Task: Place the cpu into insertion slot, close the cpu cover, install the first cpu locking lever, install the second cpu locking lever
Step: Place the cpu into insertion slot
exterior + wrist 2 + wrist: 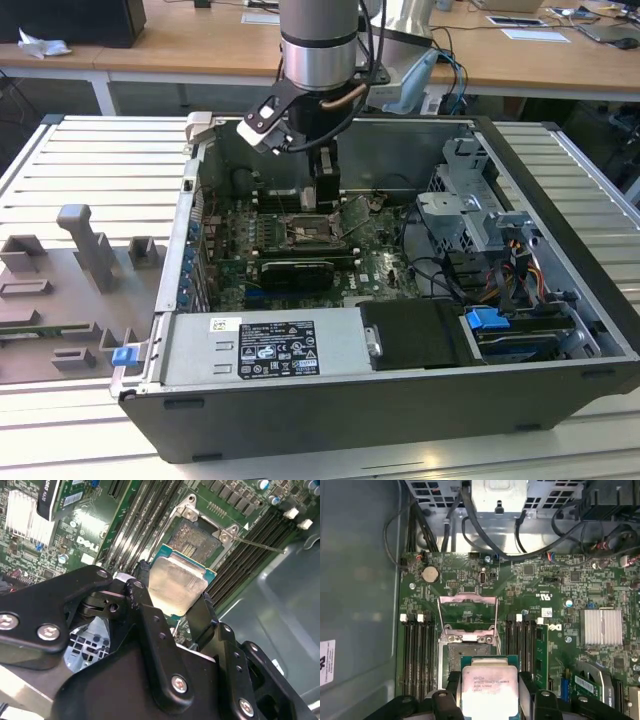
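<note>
Silvery square cpu (487, 692) clamped in black claw (490, 691) above dark insertion slot (457, 657) (cpu cover (467, 599) raised).

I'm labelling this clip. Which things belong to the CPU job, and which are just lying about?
Job: cpu, held in the gripper near the insertion slot; cpu cover, raised open.
Lying about: memory slots, finned heatsink, coin battery, grey fixture blocks beside the case.

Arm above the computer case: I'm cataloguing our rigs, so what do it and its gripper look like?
The arm is a silvery-grey cylinder with a dark ring; black cables loop beside it. The gripper is matte black, built of chunky linked bars fastened with silver screws.
</note>
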Motion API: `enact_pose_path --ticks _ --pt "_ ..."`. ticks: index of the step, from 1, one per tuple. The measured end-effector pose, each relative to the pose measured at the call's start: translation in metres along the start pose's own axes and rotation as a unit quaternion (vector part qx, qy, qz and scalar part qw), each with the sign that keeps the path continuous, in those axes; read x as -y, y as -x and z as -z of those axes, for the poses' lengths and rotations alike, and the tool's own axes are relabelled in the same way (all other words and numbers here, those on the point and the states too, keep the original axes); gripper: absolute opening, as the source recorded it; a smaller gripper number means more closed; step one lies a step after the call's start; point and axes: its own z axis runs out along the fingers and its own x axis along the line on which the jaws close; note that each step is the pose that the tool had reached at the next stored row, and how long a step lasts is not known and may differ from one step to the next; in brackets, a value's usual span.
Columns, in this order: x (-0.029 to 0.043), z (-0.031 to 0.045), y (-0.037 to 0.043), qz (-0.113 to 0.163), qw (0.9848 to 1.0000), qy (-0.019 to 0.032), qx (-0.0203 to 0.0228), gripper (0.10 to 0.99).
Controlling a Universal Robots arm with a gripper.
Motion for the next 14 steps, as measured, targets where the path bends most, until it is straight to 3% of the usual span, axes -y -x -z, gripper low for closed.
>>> enact_pose_path --ticks 14 --pt "0.0015 -0.0156 0.0003 0.0 1.0 0.0001 -0.0002 0.541"
